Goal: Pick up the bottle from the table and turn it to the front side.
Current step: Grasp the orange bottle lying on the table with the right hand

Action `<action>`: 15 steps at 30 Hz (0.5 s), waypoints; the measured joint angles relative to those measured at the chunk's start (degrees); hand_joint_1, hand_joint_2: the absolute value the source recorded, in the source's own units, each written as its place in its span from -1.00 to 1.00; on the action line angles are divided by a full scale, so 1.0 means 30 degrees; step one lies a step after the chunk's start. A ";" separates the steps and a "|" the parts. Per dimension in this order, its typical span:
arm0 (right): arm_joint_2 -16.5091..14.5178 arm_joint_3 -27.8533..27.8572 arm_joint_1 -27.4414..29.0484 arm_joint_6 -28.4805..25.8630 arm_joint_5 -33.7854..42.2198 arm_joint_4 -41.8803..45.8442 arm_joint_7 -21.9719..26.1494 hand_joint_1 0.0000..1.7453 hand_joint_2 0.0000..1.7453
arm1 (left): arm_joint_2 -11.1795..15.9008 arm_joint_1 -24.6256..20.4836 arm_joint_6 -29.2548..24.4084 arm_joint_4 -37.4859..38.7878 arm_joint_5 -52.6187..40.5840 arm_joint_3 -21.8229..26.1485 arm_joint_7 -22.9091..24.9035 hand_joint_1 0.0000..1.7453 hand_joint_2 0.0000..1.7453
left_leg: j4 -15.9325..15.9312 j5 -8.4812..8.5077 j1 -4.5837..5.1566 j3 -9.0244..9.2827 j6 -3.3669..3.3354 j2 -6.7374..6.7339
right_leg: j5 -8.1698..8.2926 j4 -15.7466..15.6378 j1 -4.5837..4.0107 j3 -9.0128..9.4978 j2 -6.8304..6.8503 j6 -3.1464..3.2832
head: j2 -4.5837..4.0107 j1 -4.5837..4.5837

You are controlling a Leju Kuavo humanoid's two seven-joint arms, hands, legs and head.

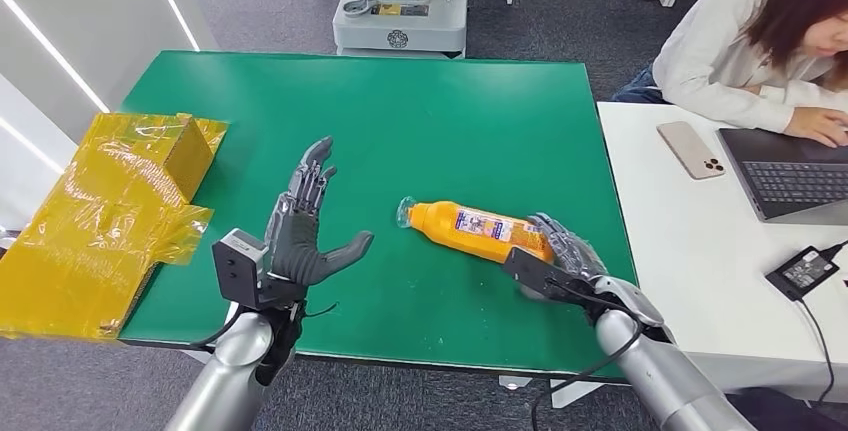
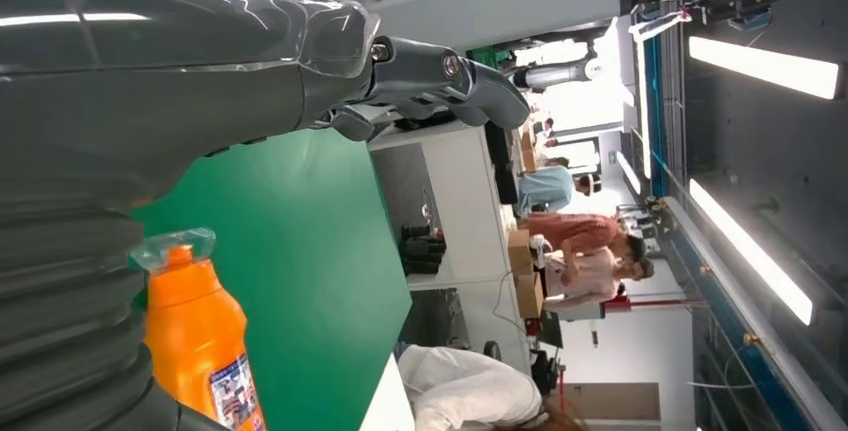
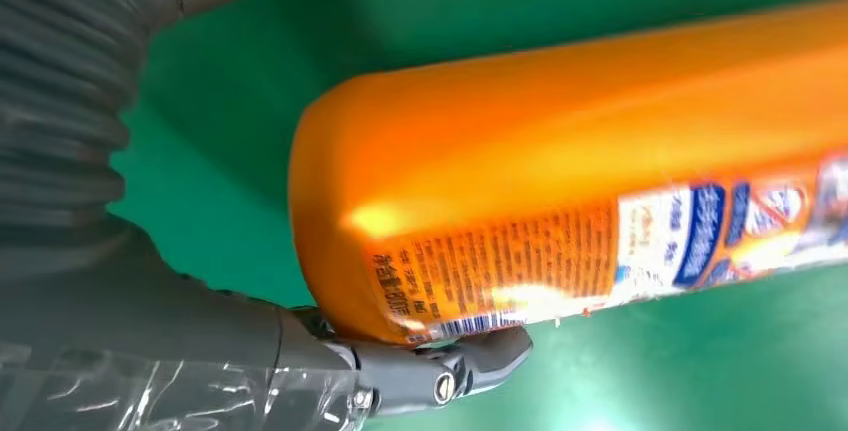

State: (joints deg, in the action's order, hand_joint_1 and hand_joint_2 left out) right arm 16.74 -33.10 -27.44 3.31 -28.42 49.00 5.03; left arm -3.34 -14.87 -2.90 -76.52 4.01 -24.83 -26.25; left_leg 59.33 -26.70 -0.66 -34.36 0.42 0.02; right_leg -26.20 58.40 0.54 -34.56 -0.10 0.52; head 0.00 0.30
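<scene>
- We take the bottle point(image 1: 470, 229) as our landmark: it lies on its side on the green table point(image 1: 400, 121), long axis running from our right hand toward the table's middle, cap end pointing at our left hand.
- Our right hand point(image 1: 562, 256) is at the bottle's base; in the right wrist view one finger point(image 3: 470, 361) touches the bottom edge point(image 3: 400, 251). We think the hand is open at the base, but we cannot tell if it is closing round it.
- Our left hand point(image 1: 305, 231) hovers beside the cap end, apart from it, fingers spread, holding nothing.
- The right hand is nearer, so the lift and turn fall to it.
</scene>
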 joint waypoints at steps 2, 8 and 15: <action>0.0140 -0.0217 0.0069 -0.0146 0.0144 0.0011 0.0042 -1.00 1.00 | 0.0087 -0.0139 -0.0096 0.0124 -0.0180 0.0000 -0.0002 -1.00 1.00 | 0.0000 0.0001 0.0000 0.0001 0.0000 0.0002 | 0.0000 0.0001 0.0000 0.0003 0.0002 -0.0001 | 0.0000 -0.0002; 0.0472 -0.0486 0.0538 -0.1354 0.0179 0.0427 0.0140 -1.00 1.00 | 0.0357 -0.0434 -0.0239 0.0246 -0.1411 -0.0064 -0.0015 -1.00 1.00 | 0.0004 0.0001 0.0005 -0.0005 0.0000 0.0004 | 0.0003 0.0002 0.0000 0.0005 0.0003 -0.0004 | 0.0000 0.0000; 0.0705 -0.0523 0.0896 -0.2189 0.0146 0.1961 -0.0029 -1.00 1.00 | 0.0481 -0.0461 -0.0078 0.0251 -0.1601 -0.0066 -0.0004 -1.00 1.00 | 0.0005 0.0000 0.0005 -0.0013 -0.0001 0.0000 | 0.0003 0.0002 0.0001 0.0001 0.0000 -0.0005 | 0.0000 0.0000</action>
State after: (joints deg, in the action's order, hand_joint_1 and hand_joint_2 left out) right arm 18.85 -34.67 -24.75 -3.26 -27.98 54.88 4.94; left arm -1.90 -16.25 -3.14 -75.76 -0.80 -25.03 -26.26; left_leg 59.34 -26.70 -0.64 -34.40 0.41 0.02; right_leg -26.20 58.41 0.54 -34.56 -0.10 0.50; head 0.00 0.30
